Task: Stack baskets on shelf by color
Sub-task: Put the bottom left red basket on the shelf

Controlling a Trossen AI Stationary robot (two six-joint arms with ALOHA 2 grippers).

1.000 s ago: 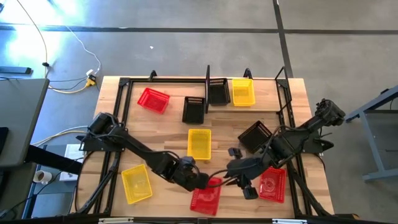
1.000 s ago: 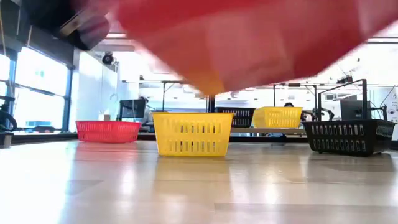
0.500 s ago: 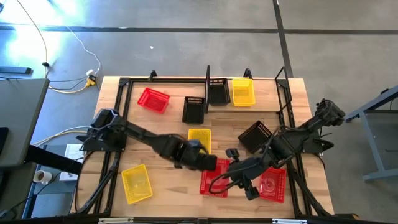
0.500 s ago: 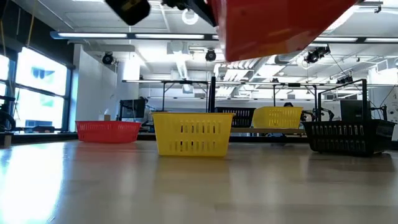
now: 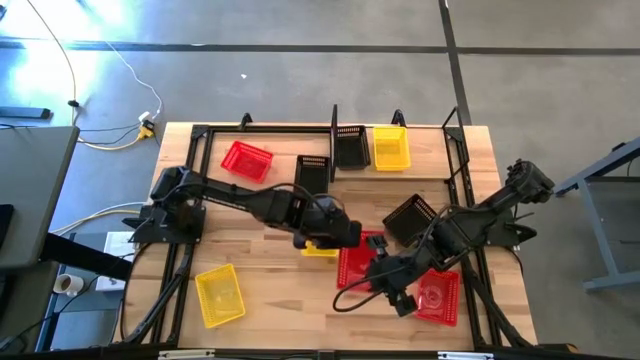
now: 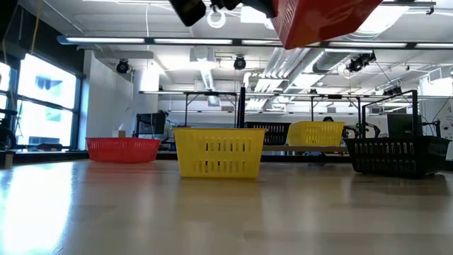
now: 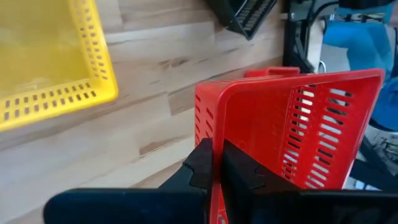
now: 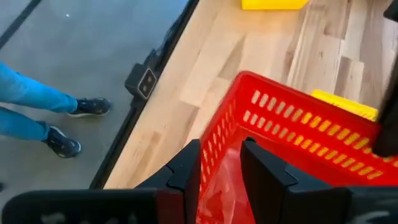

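Note:
A red basket (image 5: pixel 362 262) hangs in the air between both grippers, high above the table in the low view (image 6: pixel 325 18). My left gripper (image 5: pixel 340 240) (image 7: pixel 217 163) is shut on its left wall. My right gripper (image 5: pixel 383 278) (image 8: pixel 221 163) is open, with one finger on either side of the basket's right wall. A second red basket (image 5: pixel 438 296) sits flat on its base by the table's right near corner. The shelf (image 5: pixel 400 165) at the far edge holds a black basket (image 5: pixel 351 147) and a yellow basket (image 5: pixel 391 148). My left gripper pinches the red basket's left wall at its rim (image 7: pixel 216 140), one finger inside and one outside. It comes slanting down from the table's left. The basket is lifted clear of the table and tilted. My right gripper: whether its fingers touch the wall (image 8: pixel 217 146) I cannot tell.
A yellow basket (image 5: pixel 320 246) lies partly under my left arm. Another yellow one (image 5: pixel 220 294) sits near the left near corner. Black baskets (image 5: pixel 312 175) (image 5: pixel 413 218) and a red one (image 5: pixel 246 160) stand on the table. A person's legs (image 8: pixel 37 106) show beyond the table edge.
My left gripper has carried the red basket up from the table's near edge, toward the far edge and slightly to the right. The basket has risen well clear of the table. My right gripper has stayed close beside the basket, shifting only slightly toward the far edge.

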